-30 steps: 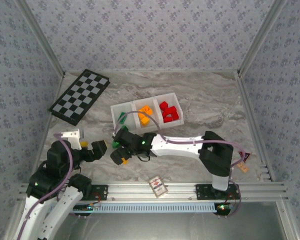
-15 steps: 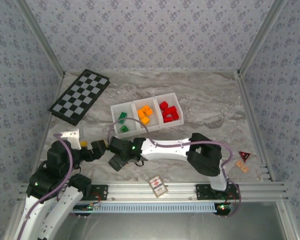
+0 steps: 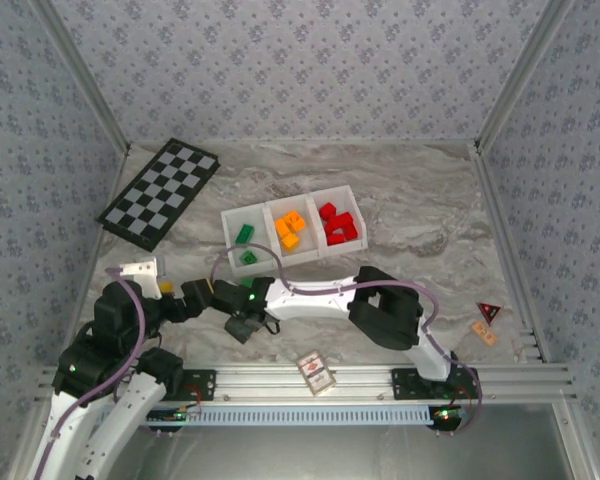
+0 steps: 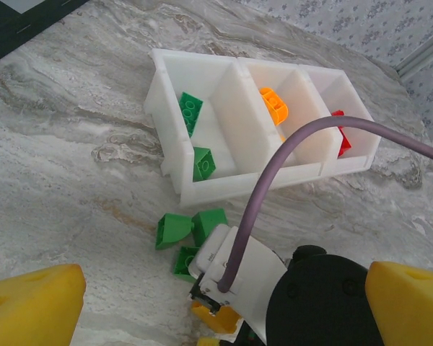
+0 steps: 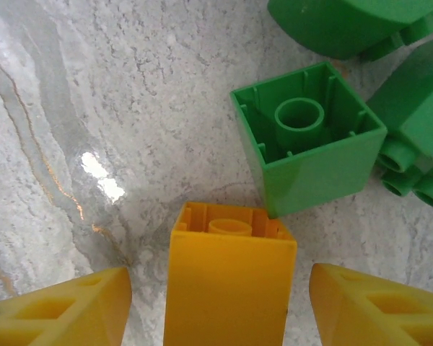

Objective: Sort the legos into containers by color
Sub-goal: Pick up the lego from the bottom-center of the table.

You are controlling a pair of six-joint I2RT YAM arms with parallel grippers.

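Note:
My right gripper stands open low over the marble, one yellow finger on each side of an upside-down orange lego, with a gap on both sides. An upside-down green lego lies just beyond it, touching its corner, and two more green legos lie at the right. In the left wrist view the loose green legos sit in front of the white tray. The tray holds green, orange and red legos, one color per compartment. My left gripper is open and holds nothing, close to the right gripper.
A checkerboard lies at the back left. A small card box rests by the front rail. A red triangle and a tan piece lie at the right. The right arm stretches across the near table.
The right arm has come slightly nearer, bringing its gripper down beside the left gripper. The left arm has stayed still.

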